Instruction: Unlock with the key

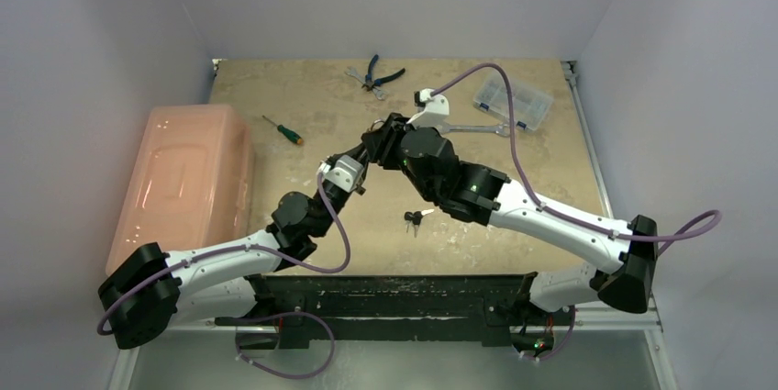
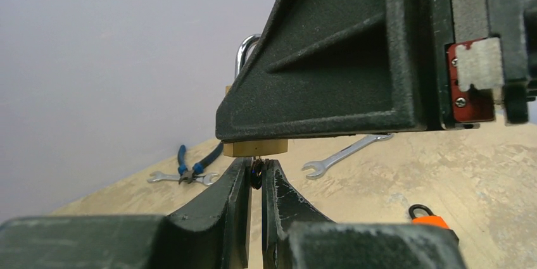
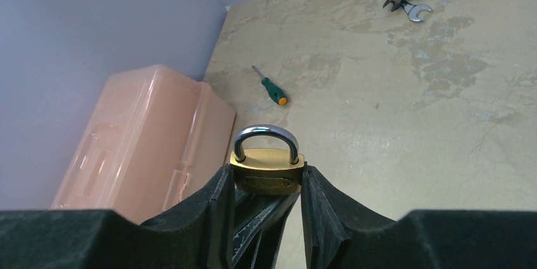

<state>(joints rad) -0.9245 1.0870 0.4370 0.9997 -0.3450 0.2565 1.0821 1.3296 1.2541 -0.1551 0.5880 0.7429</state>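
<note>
Working above the bare middle of the table (image 1: pixel 275 105), hemmed by a pink bin (image 1: pixel 183 179) along the left edge. Clamping the padlock (image 3: pixel 266 171) aloft in the right end effector (image 3: pixel 265 183). Pinching the key (image 2: pixel 256 174) just beneath it in the left end effector (image 2: pixel 256 169). Staying clear of organiser (image 1: pixel 512 101), pliers (image 1: pixel 378 73), screwdriver (image 1: pixel 280 128) and spare keys (image 1: pixel 415 218).

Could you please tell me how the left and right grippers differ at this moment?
Opening: the left gripper is nearly shut, the right gripper wider. Load: the left gripper pinches a small dark key, the right gripper clamps the brass padlock. Both hold something, meeting at the padlock's base.
</note>
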